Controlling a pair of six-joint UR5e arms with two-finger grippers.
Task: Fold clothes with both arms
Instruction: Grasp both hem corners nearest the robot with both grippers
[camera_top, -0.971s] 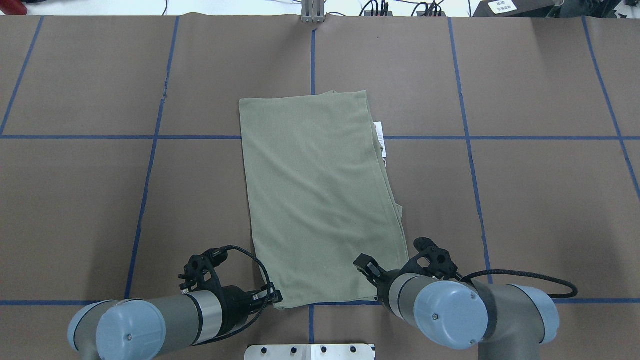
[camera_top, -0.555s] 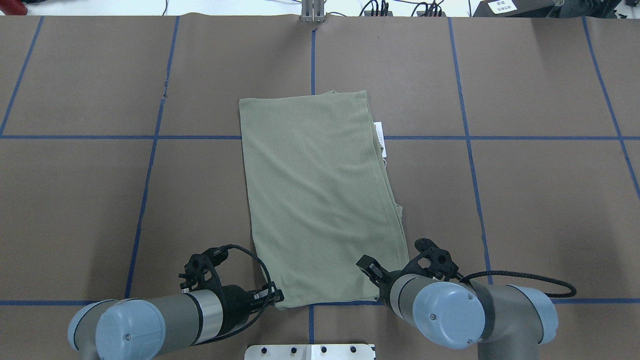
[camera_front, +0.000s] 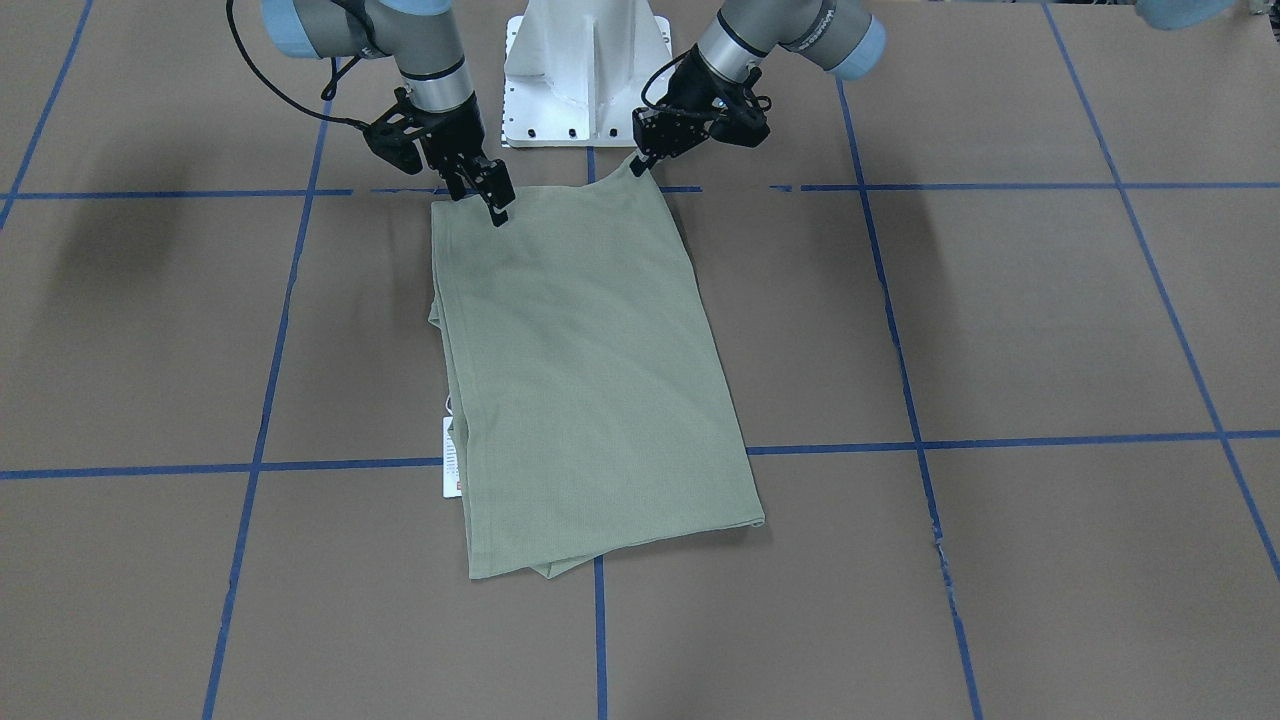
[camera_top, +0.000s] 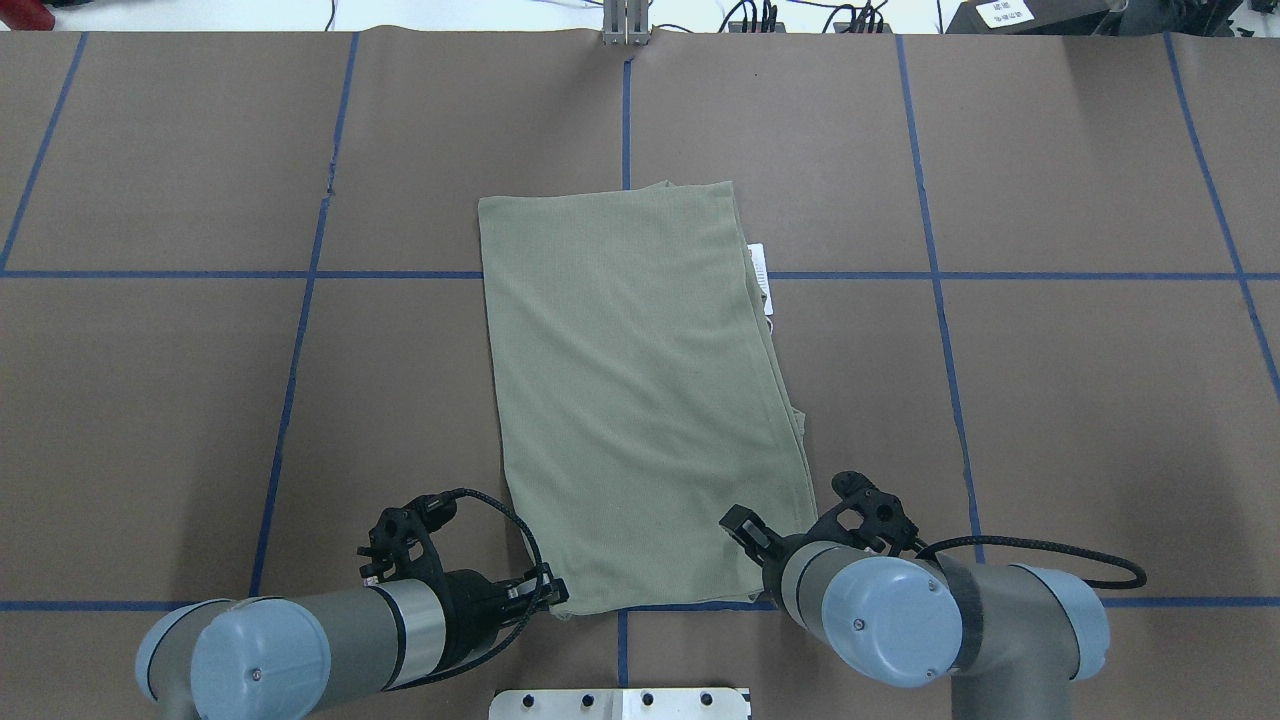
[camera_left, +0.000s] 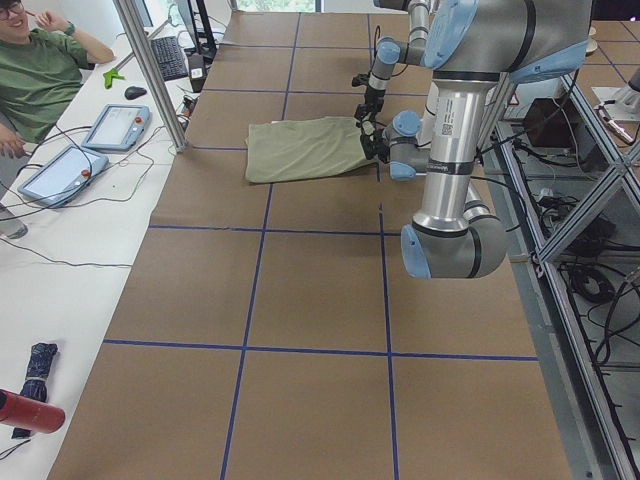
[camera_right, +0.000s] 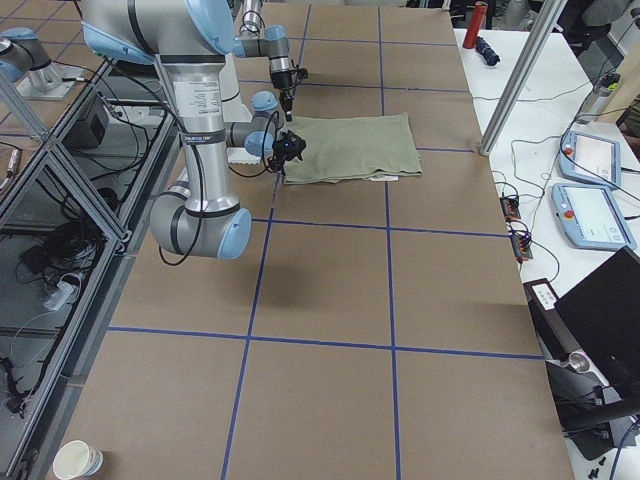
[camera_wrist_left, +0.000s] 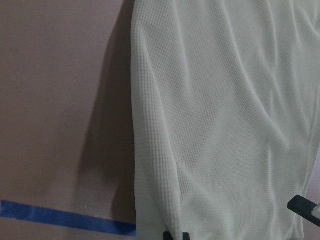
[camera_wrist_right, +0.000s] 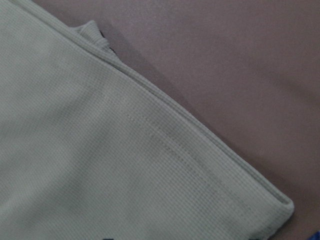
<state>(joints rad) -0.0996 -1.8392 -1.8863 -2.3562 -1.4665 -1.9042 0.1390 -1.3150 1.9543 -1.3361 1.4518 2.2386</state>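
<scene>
The sage-green knit shirt (camera_top: 640, 390), folded into a long rectangle, lies flat on the brown paper-covered table (camera_top: 1050, 420). The left black two-finger gripper (camera_front: 640, 163) pinches its near corner; the right black two-finger gripper (camera_front: 488, 195) is still open, closing over the other

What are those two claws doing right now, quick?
Left gripper: closed, pinching a near corner of the green shirt.
Right gripper: still open, closing over the other near corner.
</scene>
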